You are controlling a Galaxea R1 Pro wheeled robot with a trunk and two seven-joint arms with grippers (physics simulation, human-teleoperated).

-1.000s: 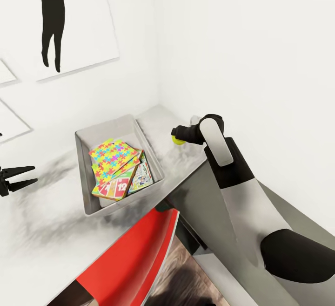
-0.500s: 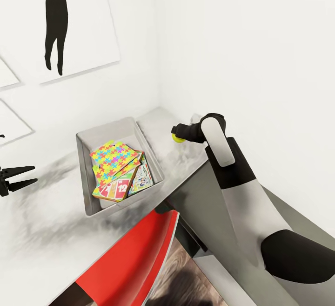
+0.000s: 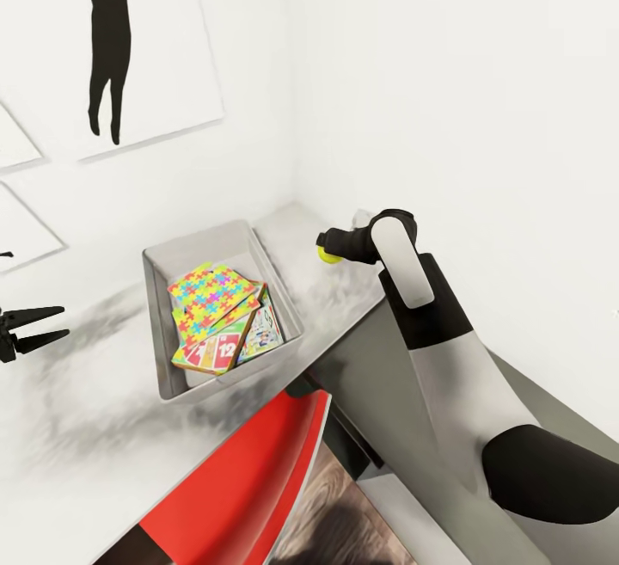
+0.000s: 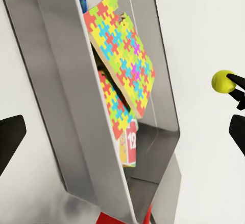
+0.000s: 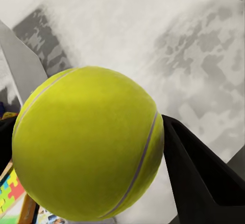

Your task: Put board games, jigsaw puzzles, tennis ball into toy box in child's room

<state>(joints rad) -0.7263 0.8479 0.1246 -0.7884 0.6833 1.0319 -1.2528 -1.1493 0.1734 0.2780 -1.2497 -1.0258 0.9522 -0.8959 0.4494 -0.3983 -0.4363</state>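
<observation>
Nearest the camera on the robot's right, right gripper (image 3: 324,248) clamped on the tennis ball (image 3: 327,254), lifted clear of the table (image 3: 103,410) and held just beside the toy box (image 3: 156,307), past its right wall. Seen along the wrist, tennis ball (image 5: 87,142) pinched between dark fingers (image 5: 196,178), held firmly as far as can be judged.

Next move, by judgement: carry the ball leftward over the grey rim, keep it high enough to clear the sloping wall, lower toward the stack, then release low so as not to bounce out. Worth aiming for the bare floor at the near end of the bin rather than the tilted top sheet.

Out at the left edge, left gripper (image 3: 39,328) spread open and empty above the tabletop.

Farther back, inside the toy box: jigsaw puzzles (image 3: 213,290) lying slanted on top, board games (image 3: 222,347) stacked beneath, one orange-green corner and one white-green edge showing.
</observation>
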